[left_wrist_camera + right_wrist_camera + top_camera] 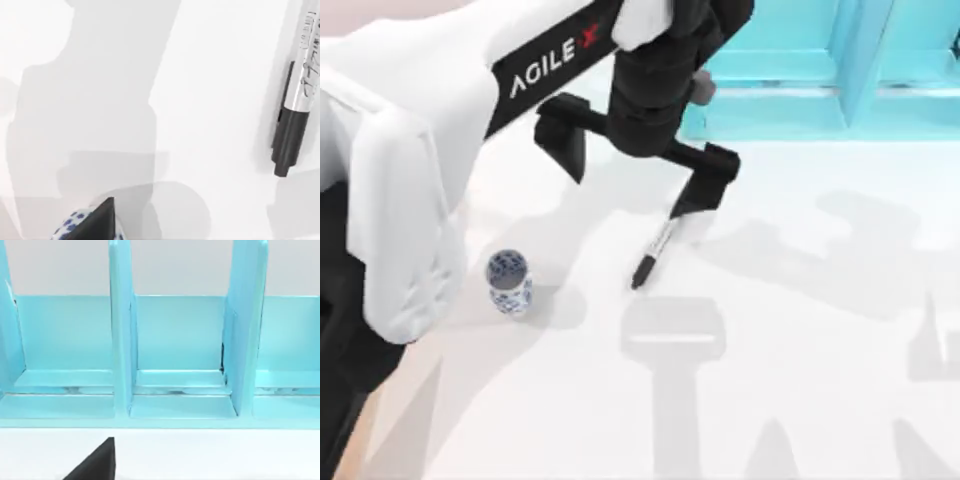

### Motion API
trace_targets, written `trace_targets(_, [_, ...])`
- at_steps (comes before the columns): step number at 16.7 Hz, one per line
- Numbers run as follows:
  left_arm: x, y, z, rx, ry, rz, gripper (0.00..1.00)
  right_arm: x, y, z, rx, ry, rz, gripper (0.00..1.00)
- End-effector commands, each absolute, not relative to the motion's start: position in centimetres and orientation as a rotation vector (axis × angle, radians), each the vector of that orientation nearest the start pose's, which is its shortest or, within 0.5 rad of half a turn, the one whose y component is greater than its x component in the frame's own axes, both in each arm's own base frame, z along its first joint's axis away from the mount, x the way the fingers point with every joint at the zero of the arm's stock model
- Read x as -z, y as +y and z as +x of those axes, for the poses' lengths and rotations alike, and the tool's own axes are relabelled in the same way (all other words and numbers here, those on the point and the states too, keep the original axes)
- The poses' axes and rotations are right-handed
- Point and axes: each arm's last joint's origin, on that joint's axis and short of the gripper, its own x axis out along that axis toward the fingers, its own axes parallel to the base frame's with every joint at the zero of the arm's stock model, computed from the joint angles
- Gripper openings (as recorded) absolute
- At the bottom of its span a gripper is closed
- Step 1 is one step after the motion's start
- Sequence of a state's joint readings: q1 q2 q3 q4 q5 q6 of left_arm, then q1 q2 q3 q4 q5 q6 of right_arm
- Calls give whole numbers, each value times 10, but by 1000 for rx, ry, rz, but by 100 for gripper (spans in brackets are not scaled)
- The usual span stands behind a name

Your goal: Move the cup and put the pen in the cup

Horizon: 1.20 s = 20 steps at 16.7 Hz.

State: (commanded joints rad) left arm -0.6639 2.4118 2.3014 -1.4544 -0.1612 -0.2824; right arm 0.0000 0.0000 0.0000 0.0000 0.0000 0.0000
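Standing at the table's left, the small cylindrical white cup with blue pattern (508, 281) waits upright, untouched. Right of it, my left gripper (638, 165) hangs spread wide above the slim black marker pen with grey middle (653, 253), which lies flat on the white table (800, 330), likely lining up a grasp. Whether my right gripper is spread or closed, I cannot tell; it faces a turquoise divided rack (180, 365).

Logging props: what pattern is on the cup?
The cup is white with dense blue patterning, clearest in the top view.
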Motion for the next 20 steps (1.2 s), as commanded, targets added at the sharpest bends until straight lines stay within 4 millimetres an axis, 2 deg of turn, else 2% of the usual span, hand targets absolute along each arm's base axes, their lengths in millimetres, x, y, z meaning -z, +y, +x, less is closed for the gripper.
trace_targets(2, [-189, -311, 377, 210, 1425, 473, 100, -160, -1, 106, 0, 0, 0, 100])
trace_targets(4, [-180, -324, 374, 229, 1398, 505, 100, -160, -1, 106, 0, 0, 0, 100])
trace_targets(9, [-178, -323, 375, 227, 1403, 505, 100, -160, -1, 106, 0, 0, 0, 100])
trace_targets(11, [-171, -324, 377, 230, 1397, 506, 100, -160, -1, 106, 0, 0, 0, 100])
trace_targets(20, [-89, -312, 391, 230, 1396, 507, 100, -160, -1, 106, 0, 0, 0, 100])
